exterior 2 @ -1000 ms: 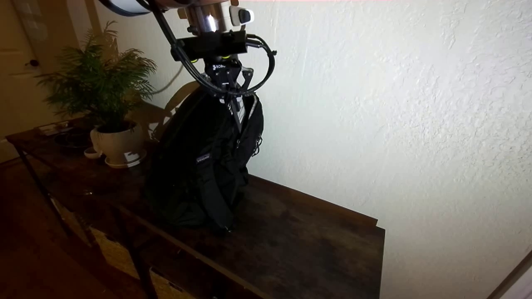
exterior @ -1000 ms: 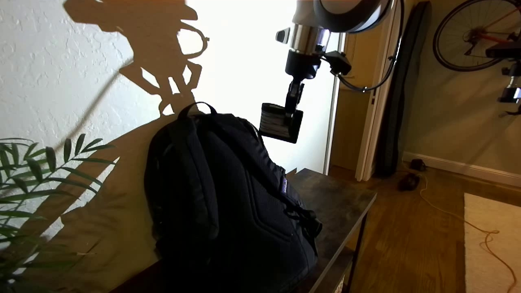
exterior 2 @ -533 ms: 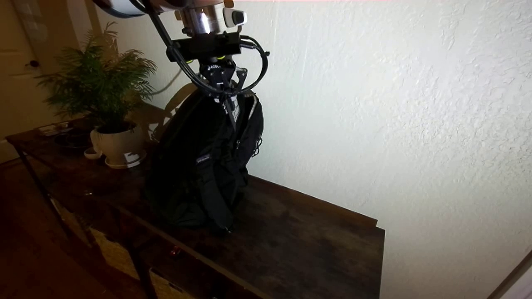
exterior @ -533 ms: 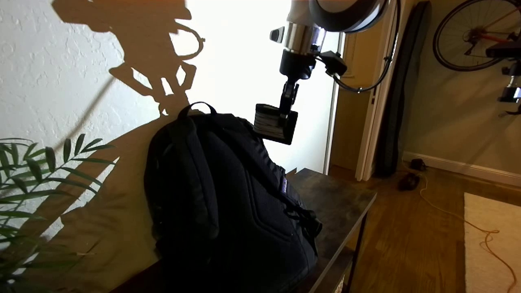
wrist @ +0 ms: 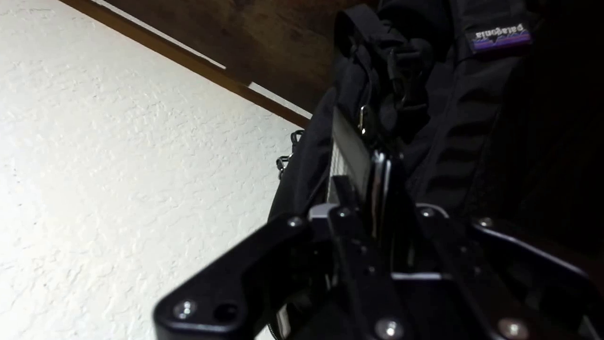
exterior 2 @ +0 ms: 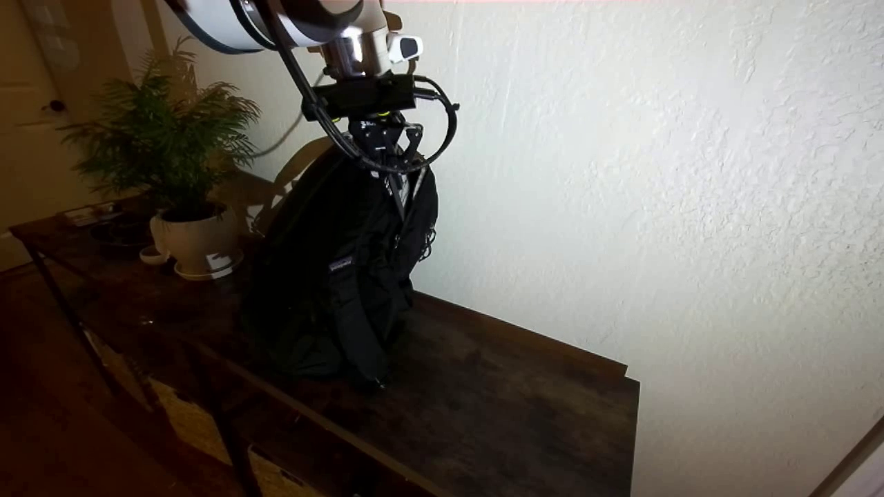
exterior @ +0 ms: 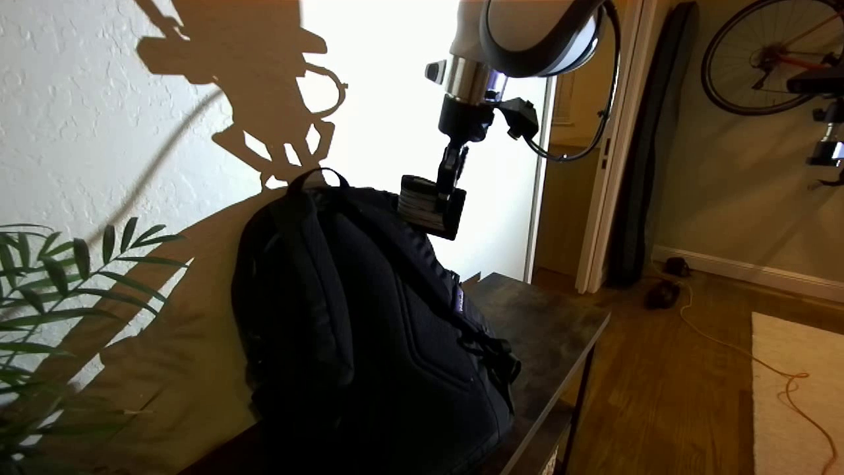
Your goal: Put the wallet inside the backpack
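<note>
So the gripper (exterior: 447, 196) is pinching the wallet (exterior: 419, 204) right now — the jaws are pressing on both flat sides, and the whole thing is hanging in the air, tilting a bit and showing its striped grey face. In both exterior views it's hovering right by the upper part of the backpack (exterior: 389, 316), and in an exterior view it's lining up with the pale-edged opening (exterior 2: 419, 181) there. I'm not able to tell whether it's touching or dipping in at all. The wrist view is showing it nearly edge-on, with a buckle (wrist: 409, 78) and an upside-down patagonia label (wrist: 501, 38) peeking out past it. The backpack itself is standing on the dark counter (exterior 2: 525, 400) near the white wall (exterior 2: 656, 172), leaning a little. A leafy plant (exterior 2: 166, 138) is sitting in a pale pot (exterior 2: 200, 241) on the same counter — and in an exterior view a bike wheel (exterior: 768, 56) is showing in the background.
</note>
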